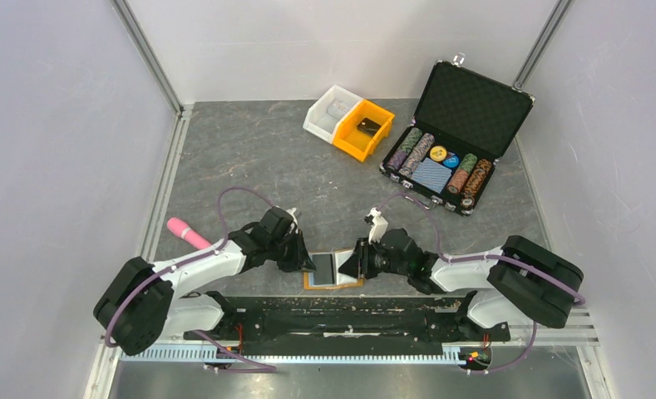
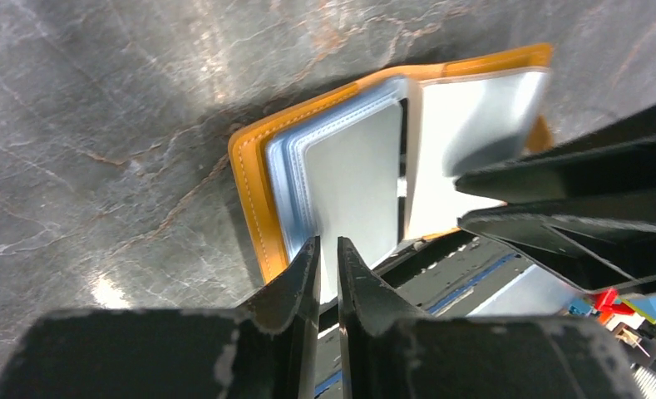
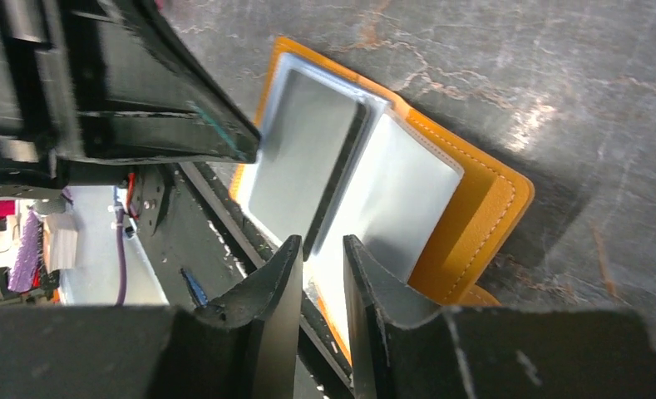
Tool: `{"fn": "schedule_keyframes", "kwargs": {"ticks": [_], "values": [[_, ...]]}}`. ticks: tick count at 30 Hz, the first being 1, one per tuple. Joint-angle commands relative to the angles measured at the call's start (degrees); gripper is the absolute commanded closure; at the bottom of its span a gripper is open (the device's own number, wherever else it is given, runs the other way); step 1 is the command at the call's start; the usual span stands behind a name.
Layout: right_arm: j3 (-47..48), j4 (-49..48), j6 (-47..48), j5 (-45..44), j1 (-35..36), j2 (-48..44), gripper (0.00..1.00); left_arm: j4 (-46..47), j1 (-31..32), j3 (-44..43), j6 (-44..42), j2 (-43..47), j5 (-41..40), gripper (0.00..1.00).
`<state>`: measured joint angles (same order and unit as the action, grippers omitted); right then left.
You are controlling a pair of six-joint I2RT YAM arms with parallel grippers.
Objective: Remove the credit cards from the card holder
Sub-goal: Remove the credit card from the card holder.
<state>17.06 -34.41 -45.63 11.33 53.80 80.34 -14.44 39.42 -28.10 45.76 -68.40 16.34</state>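
The card holder (image 1: pixel 333 271) lies open on the grey table between my two grippers. Its orange cover (image 2: pixel 249 183) frames light blue sleeves, and the cover (image 3: pixel 478 216) also shows in the right wrist view. The panels inside look pale grey, and I cannot tell cards from sleeves. My left gripper (image 1: pixel 309 263) (image 2: pixel 328 249) stands at the left edge of the left panel, its jaws only a thin slit apart. Whether they pinch anything is unclear. My right gripper (image 1: pixel 353 264) (image 3: pixel 320 249) stands at the right panel's near edge, jaws a little apart with nothing between them.
An open black chip case (image 1: pixel 453 137) stands at the back right. An orange bin (image 1: pixel 362 129) and a white bin (image 1: pixel 331 112) sit beside it. A pink object (image 1: pixel 189 233) lies at the left. A black rail (image 1: pixel 341 312) runs just in front of the holder's near edge.
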Motion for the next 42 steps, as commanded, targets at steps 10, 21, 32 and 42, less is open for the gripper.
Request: {"fn": "schedule_keyframes", "kwargs": {"ticks": [10, 21, 32, 42], "values": [[2.72, -5.08, -0.51, 3.22, -0.03, 4.01, 0.73, 3.71, 0.22, 2.48, -0.93, -2.45, -1.45, 0.83], [5.93, -1.13, -0.95, -0.06, 0.15, 6.76, 0.7, 3.98, 0.25, 3.08, -0.94, -2.17, -0.53, 0.82], [8.91, 3.96, 0.36, -1.65, 0.86, 8.84, 0.71, 4.07, 0.27, 2.78, -1.63, -1.74, -0.24, 0.8], [9.25, 2.75, -0.16, -0.51, 1.27, 9.9, 0.7, 4.14, 0.26, 2.7, -1.82, -3.05, -0.16, 0.86]]}}
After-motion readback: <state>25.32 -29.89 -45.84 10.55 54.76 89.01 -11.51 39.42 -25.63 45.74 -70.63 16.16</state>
